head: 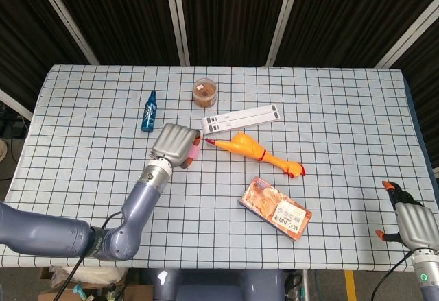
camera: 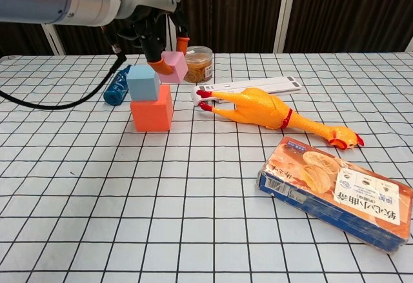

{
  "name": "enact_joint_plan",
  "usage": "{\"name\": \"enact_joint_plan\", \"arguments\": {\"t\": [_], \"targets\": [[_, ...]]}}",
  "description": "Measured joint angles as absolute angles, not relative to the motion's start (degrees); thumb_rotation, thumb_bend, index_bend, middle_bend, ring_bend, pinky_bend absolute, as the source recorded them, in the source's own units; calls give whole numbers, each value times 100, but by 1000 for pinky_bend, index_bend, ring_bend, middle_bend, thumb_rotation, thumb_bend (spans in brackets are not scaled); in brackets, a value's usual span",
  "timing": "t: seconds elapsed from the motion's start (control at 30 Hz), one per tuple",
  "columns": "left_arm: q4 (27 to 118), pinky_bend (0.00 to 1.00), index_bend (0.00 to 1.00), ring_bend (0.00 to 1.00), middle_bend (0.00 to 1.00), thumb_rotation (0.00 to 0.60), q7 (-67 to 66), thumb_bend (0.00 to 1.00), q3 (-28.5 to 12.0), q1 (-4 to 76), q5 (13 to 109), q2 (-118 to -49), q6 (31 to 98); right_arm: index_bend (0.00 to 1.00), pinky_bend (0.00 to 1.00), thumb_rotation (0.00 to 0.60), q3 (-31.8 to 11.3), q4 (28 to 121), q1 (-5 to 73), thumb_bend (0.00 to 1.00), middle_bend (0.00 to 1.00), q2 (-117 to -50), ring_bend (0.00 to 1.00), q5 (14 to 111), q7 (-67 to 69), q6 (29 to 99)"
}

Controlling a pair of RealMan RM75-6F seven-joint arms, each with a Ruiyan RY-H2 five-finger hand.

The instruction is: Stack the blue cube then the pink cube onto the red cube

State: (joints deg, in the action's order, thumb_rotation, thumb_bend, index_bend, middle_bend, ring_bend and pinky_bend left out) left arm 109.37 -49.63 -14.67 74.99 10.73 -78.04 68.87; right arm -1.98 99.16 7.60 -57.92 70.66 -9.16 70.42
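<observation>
Chest view gives the clearest look, so going left to right: there's a blue spray bottle [camera: 119,87] lying on the checkered table [camera: 193,231], then the red cube [camera: 152,114] with the blue cube [camera: 142,82] sitting on top of it, a bit off-centre toward the left. The left hand [camera: 158,28] comes in from the upper left with its fingers pinched around the pink cube [camera: 175,66], which is up in the air, tilted, just beside and slightly above the blue cube's right top edge, not resting on it as far as I can tell. Right behind that is a clear jar [camera: 198,64] with brown stuff inside, then a white flat strip [camera: 261,87], the rubber chicken [camera: 268,111] stretched out in front of it, and a snack packet [camera: 339,191] near the front right. In the head view the left hand [head: 175,145] covers the stack from above, and the right hand [head: 408,222] sits way off at the table's bottom right corner, well apart from everything, nothing in it, fingers look spread.
</observation>
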Motion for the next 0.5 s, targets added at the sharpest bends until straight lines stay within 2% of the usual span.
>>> {"name": "enact_joint_plan", "arguments": {"t": [0.37, 0.5], "targets": [[10719, 862, 570, 784, 906, 600, -5222, 391, -1701, 7584, 602, -7760, 7347, 57, 340, 600, -177, 9882, 756, 128, 96, -5802, 178, 7034, -931, 7009], [10613, 862, 569, 785, 907, 600, -5302, 391, -1792, 7597, 381, -7845, 7700, 57, 340, 600, -184, 9869, 756, 129, 96, -5808, 178, 7009, -932, 7006]]}}
